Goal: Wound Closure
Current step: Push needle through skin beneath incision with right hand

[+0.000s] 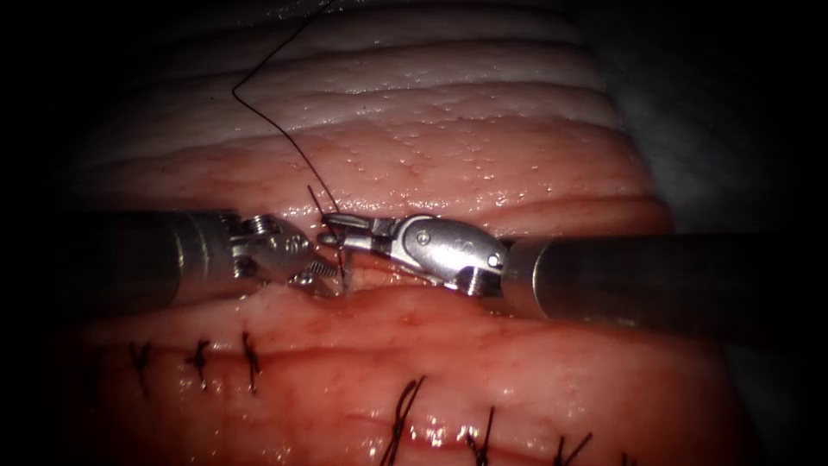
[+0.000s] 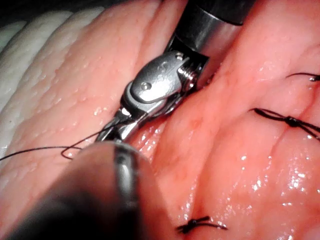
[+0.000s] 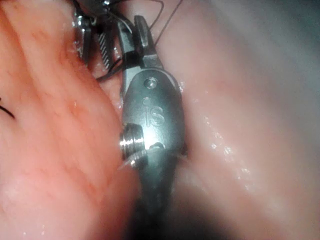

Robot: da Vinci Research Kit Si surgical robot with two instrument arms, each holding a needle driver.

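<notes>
Nearest the endoscope lie two rows of finished stitches: three short ones (image 1: 198, 358) on the left and a longer row (image 1: 401, 414) in the foreground, all on the tissue (image 1: 483, 164) below the open cut (image 1: 388, 280). Both tools meet tip to tip over the cut's left part. The right tool (image 1: 332, 229) has its jaws slightly parted around the thread (image 1: 267, 116); the left wrist view confirms the strand leaving the tips. The left tool (image 1: 306, 259) has its jaws parted narrowly, serrated faces showing, and we see nothing gripped between them. Needle: we cannot make it out. A thin dark line drops from the right jaws into the cut, but whether it is needle or thread we cannot tell. From the right jaws, the thread rises slack over the upper tissue, kinks, and runs out of view.

Risks, as we judge them:
- The tips are crowded, so a small wrist motion could knock one tool against the other.
- The open left jaws sit just beside the lower wound edge and could nick or catch it.
- The slack loop could snag on a wrist joint.
- A hard pinch may fray the strand.

Both shafts lie along the cut and hide much of it.
</notes>
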